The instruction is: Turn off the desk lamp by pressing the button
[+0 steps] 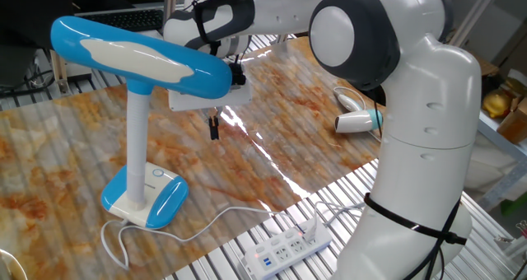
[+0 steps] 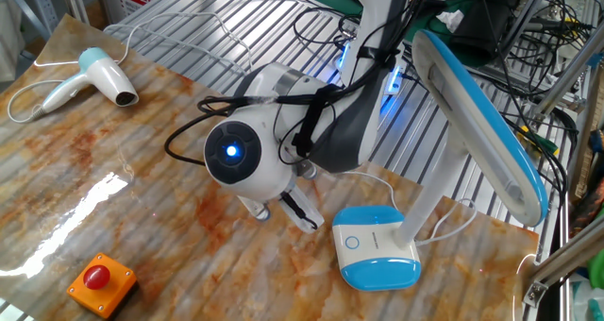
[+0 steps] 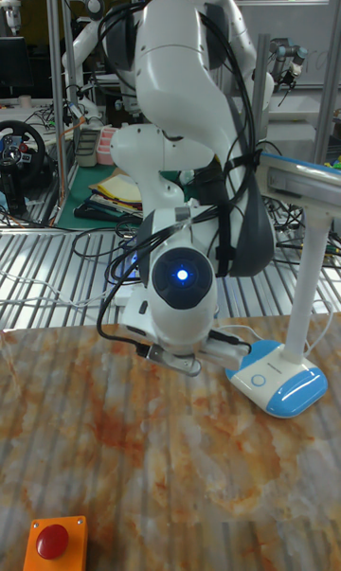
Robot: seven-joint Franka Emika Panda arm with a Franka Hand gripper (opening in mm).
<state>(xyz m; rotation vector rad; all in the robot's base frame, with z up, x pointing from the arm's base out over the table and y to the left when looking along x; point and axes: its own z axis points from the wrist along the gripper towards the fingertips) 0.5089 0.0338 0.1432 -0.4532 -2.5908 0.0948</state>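
The desk lamp (image 1: 136,144) stands at the table's front left, its long blue head (image 1: 140,56) on a pale column over a blue-white base (image 2: 379,262). The button (image 2: 352,243) is a small ringed circle on the base's white face, also visible in the tall fixed view (image 3: 258,379). My gripper (image 1: 212,130) hangs beside the lamp, above the table and short of the base. Its dark fingertips sit pressed together, shut on nothing. In the other fixed view the gripper (image 2: 304,214) points toward the base's left edge, a short way from the button.
A white-and-blue hair dryer (image 1: 356,122) lies at the far side of the table. An orange box with a red button (image 2: 99,281) sits near one corner. A white power strip (image 1: 288,247) and the lamp's cord (image 1: 206,222) lie at the front edge.
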